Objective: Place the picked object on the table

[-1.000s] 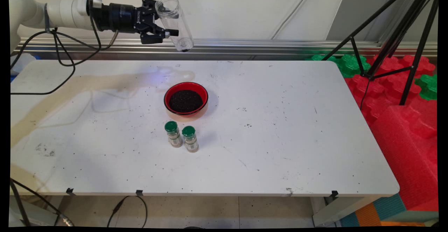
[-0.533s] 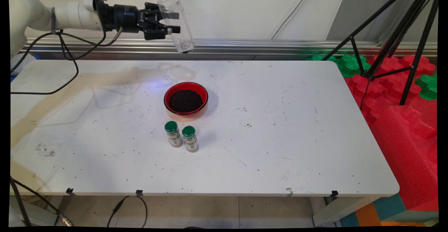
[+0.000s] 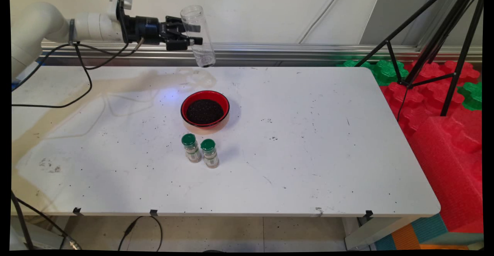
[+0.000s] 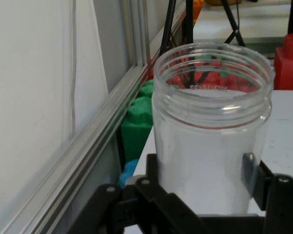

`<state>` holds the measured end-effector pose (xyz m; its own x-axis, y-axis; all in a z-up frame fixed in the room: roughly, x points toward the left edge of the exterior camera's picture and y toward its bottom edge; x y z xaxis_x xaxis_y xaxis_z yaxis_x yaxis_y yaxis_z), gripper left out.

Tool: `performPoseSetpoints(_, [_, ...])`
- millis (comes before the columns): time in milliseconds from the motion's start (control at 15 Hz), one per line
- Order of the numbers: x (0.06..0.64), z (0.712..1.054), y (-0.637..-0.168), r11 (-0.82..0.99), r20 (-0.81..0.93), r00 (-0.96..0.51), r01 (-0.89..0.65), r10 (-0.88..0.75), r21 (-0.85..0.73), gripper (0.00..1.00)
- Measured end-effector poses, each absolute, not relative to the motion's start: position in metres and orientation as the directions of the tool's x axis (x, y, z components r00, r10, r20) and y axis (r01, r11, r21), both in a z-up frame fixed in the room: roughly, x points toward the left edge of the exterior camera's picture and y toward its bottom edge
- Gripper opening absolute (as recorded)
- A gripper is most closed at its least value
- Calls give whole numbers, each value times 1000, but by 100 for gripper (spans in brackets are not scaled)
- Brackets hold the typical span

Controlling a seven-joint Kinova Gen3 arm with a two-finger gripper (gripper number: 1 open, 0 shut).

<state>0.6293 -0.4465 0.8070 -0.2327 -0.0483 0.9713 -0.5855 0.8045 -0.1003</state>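
My gripper [image 3: 194, 38] is shut on a clear plastic jar [image 3: 197, 36], held nearly upright above the table's far edge with its open mouth up. The jar [image 4: 212, 126] fills the hand view, empty, with my fingers [image 4: 249, 168] pressed against its sides. Below and in front of it on the white table [image 3: 308, 151] sits a red bowl [image 3: 205, 108] full of dark grains. Two small spice bottles with green caps [image 3: 191, 148] [image 3: 209, 153] stand side by side just in front of the bowl.
Dark specks are scattered over the table. A black tripod [image 3: 432, 36] stands at the right over red foam blocks [image 3: 444, 140] and green foam blocks [image 3: 382, 70]. An aluminium rail [image 3: 289, 49] runs along the wall behind the table. Black cables [image 3: 77, 74] hang from the arm.
The gripper with the jar has moved down and slightly right toward the table's far edge, and the jar has tipped closer to upright.
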Motion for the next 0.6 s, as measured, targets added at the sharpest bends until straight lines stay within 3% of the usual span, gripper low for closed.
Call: performPoseSetpoints(600, [632, 770, -462, 792, 961, -254, -607, -111, -68, 0])
